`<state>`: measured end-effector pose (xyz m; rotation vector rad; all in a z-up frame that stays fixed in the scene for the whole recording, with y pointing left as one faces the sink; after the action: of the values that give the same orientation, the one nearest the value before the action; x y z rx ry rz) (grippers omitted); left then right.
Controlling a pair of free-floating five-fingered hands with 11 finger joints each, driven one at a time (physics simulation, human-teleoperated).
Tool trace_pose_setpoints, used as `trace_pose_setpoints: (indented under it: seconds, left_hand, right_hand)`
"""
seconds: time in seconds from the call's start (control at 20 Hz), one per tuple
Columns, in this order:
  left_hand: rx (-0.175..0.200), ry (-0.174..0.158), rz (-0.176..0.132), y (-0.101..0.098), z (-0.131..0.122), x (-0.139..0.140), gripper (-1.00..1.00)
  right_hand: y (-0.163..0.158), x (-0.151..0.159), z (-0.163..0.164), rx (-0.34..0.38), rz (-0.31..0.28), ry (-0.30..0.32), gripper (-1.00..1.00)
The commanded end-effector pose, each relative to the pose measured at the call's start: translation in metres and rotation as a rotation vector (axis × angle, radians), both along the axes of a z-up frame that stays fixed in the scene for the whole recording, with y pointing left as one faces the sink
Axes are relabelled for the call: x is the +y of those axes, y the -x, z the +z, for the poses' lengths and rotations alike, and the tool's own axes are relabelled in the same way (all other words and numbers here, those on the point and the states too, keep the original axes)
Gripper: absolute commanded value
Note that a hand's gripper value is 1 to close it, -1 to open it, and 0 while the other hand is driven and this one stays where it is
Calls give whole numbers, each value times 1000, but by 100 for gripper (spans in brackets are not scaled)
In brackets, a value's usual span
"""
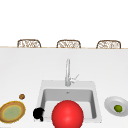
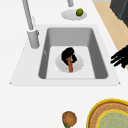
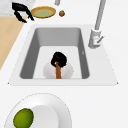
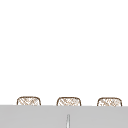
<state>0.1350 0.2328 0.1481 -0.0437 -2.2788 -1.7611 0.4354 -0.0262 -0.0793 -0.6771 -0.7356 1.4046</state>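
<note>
Brown stick (image 2: pixel 70 65) gripped by right hand (image 2: pixel 68 54), over white bowl (image 2: pixel 78 65), sink (image 2: pixel 100 60)

Bowl (image 2: pixel 69 64) in sink (image 2: pixel 98 53); faucet (image 1: pixel 67 72) behind; lime, probably, on plate (image 1: pixel 115 105) right.

Hanging in the air at the left, with fingers (image 2: pixel 115 57) splayed and apparently relaxed: left hand (image 1: pixel 38 114). Lower down, knuckles up, with fingers curled tight round a brown stick (image 2: pixel 70 65): right hand (image 2: pixel 68 53).
</note>
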Motion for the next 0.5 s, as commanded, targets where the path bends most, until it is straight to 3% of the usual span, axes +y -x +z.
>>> trace_pose_setpoints:
  seconds: [0.0, 0.05, 0.1, 0.3, 0.45]
  left_hand:
    - [0, 0, 0, 0, 0, 0, 0]
    - [0, 0, 0, 0, 0, 0, 0]
    - [0, 0, 0, 0, 0, 0, 0]
    - [0, 0, 0, 0, 0, 0, 0]
    - [0, 0, 0, 0, 0, 0, 0]
  right_hand:
    - [-4, -13, -23, 22, -4, -39, 100]
    - [-3, -8, -14, 29, 2, -21, 100]
    - [-6, -2, -2, 67, 3, -5, -100]
    - [-6, -5, 18, 66, 2, -29, -100]
    - [-5, -5, 46, 2, 12, 15, -100]
